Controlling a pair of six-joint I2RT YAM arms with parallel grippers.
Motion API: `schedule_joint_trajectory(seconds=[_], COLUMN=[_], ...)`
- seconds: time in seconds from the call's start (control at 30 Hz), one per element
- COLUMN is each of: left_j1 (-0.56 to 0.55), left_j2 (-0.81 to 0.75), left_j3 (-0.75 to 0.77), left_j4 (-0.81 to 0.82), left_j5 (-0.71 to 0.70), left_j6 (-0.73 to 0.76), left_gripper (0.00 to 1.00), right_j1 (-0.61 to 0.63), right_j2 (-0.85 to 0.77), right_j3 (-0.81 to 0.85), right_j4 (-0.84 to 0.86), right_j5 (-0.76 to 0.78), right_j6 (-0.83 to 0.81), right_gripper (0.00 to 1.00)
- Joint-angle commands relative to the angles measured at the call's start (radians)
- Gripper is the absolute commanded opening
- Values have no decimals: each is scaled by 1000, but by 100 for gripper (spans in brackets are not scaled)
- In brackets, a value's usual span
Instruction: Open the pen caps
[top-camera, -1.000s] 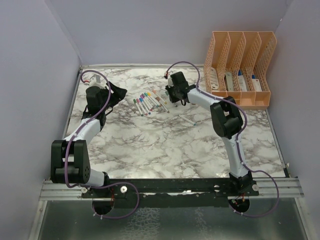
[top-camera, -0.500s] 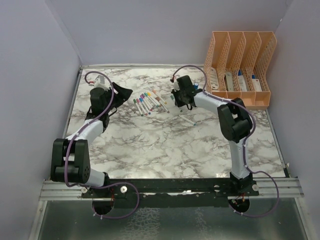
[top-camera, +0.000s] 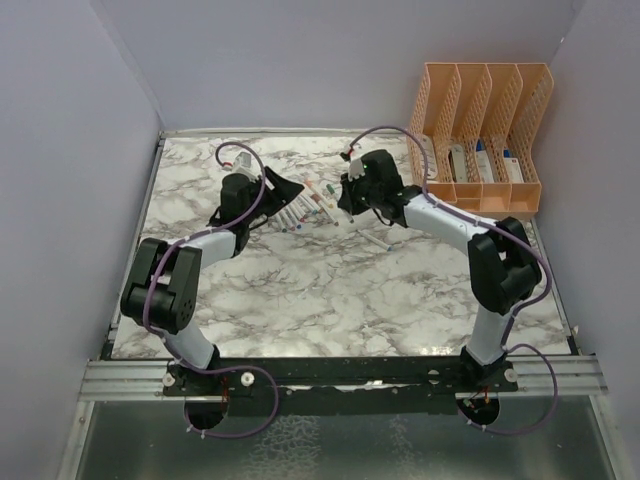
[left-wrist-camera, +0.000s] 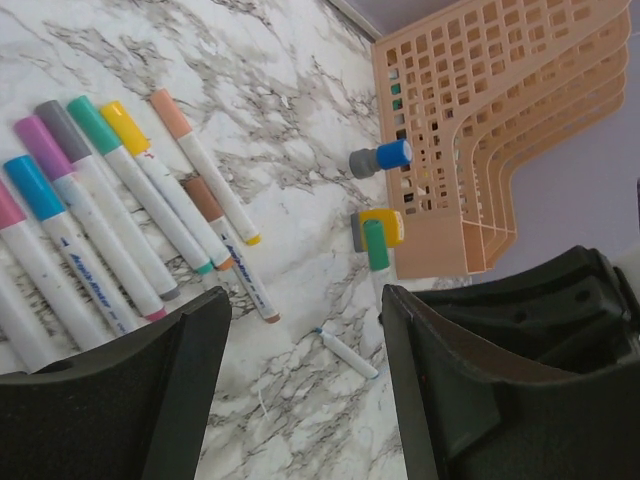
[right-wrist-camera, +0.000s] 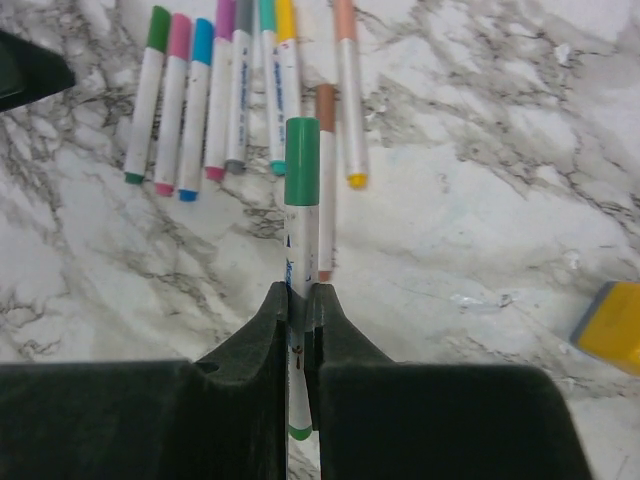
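Right claw (right-wrist-camera: 302, 296) clamped on white pen (right-wrist-camera: 300, 250), green cap (right-wrist-camera: 301, 160) on, held above marble bench (top-camera: 300, 290). Left claw (left-wrist-camera: 305, 300) apart, gripping nothing, over row of pens (left-wrist-camera: 120, 230). Other pen caps (left-wrist-camera: 93, 122) seated on pens lying side by side on bench.

The fingers (right-wrist-camera: 265, 330) of the right gripper (right-wrist-camera: 303, 292) are covering the middle of the green-capped pen (right-wrist-camera: 301, 190), and the frame edge is cutting off the yellow block (right-wrist-camera: 612, 325). A finger (left-wrist-camera: 110, 400) of the left gripper (left-wrist-camera: 305, 330) is hiding the pink-capped pen's (left-wrist-camera: 20, 290) lower end, while the peach file rack (left-wrist-camera: 470, 120) is running out of frame.
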Motion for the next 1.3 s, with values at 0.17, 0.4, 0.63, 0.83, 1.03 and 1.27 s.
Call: schedule_joint_trajectory(seconds=[0.17,0.4,0.63,0.83,1.03,1.27], left_j1=[-69,-86,-92,-99,-104,-107], left_j2=[107,130,134,141,146,153], left_j3=[86,95,95,95,97,93], left_j4=[112,118,124,151,167,189], left_j5=[17,25,27,41,48,59], left_j6=[-47,-54,-60,-77,-86,-95], left_gripper=[65,65,63,58,51,31], right_j1=[91,118,133,142,145,146], right_j2=[-59,-81,-78,-75,-66,-57], right_j3=[-39,-35,-24,-21,-5,0], right_j4=[47,67,76,87,88,90], right_j5=[-70,-77,-86,-91,-95,-88], right_j6=[49,60,55,55,52,50], right_gripper=[1,1,1,1,1,1])
